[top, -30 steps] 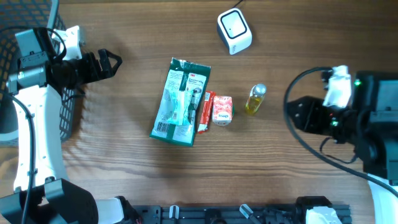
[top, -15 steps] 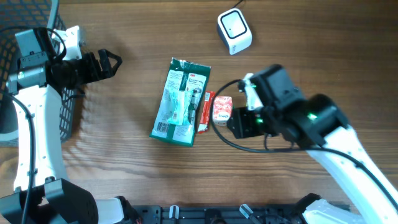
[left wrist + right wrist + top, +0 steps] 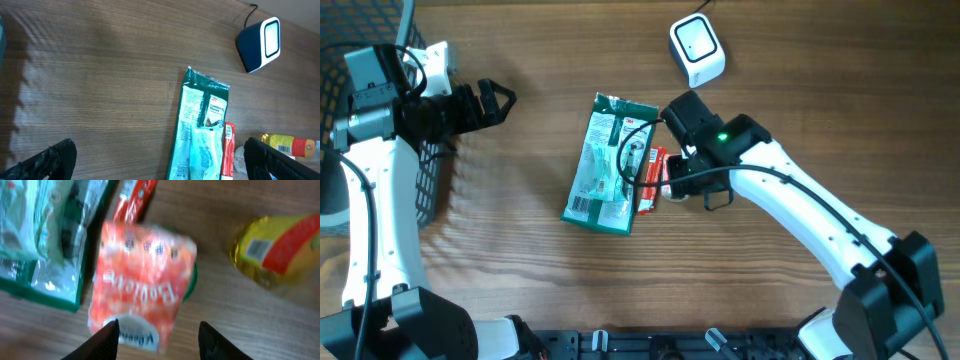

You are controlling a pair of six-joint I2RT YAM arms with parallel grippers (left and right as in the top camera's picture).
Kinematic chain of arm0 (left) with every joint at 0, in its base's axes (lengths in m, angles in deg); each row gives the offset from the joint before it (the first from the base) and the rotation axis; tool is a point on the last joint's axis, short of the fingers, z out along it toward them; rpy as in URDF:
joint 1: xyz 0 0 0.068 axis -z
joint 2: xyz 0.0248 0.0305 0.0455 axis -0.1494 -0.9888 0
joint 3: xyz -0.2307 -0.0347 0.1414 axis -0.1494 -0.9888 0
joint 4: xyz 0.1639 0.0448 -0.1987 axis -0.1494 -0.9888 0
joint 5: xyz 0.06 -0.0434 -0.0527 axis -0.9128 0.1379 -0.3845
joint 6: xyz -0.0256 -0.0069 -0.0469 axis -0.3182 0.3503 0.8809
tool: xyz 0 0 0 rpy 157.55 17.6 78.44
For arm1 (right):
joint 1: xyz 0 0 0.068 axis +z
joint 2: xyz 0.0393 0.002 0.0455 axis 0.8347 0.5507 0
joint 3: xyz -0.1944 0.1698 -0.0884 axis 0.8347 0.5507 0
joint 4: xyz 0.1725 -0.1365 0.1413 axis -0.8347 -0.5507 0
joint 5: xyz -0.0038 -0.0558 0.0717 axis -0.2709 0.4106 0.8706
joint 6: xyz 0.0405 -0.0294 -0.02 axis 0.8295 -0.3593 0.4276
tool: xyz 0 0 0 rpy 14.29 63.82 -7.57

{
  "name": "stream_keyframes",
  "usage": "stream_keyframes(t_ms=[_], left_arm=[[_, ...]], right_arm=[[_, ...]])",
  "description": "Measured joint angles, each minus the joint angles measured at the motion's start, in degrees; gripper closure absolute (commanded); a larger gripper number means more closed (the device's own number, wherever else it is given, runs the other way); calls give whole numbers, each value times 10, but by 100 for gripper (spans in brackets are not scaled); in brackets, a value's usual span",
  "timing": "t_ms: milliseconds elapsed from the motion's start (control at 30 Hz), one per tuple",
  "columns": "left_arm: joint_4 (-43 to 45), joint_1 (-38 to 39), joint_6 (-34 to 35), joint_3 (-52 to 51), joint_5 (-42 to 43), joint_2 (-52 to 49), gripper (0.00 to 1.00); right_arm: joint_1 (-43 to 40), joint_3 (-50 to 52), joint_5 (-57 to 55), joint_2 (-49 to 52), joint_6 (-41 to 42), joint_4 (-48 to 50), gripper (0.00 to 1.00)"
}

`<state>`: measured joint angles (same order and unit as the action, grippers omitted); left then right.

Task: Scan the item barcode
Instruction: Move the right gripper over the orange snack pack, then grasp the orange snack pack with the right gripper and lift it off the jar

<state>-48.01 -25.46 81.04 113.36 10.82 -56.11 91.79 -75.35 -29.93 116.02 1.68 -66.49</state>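
**A:** Where's the packet (image 3: 142, 280)?
**B:** On top of a round can, right under my right gripper (image 3: 157, 330). The jaws stand apart, one either side of its near end, not closed on it.
**A:** Neighbours?
**B:** The yellow bottle (image 3: 277, 245) is just outside one jaw and the green pack (image 3: 45, 230) outside the other. The scanner (image 3: 697, 50) is well beyond the tips. My left gripper (image 3: 500, 108) hangs wide open, well apart.
**A:** So which step?
**B:** The pickup, I reckon. Next I'd lower, close squarely, and lift without nudging the bottle.
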Motion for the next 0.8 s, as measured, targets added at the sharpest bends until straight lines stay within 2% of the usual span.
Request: stream_keyframes(t_ms=[333,500,800], left_arm=[[0,0,0,0,0,0,0],[0,0,0,0,0,0,0],[0,0,0,0,0,0,0]], right_arm=[[0,0,-26,1,0,22,59],[0,0,-28,1,16,22,67],[0,0,-28,1,34,22,67]])
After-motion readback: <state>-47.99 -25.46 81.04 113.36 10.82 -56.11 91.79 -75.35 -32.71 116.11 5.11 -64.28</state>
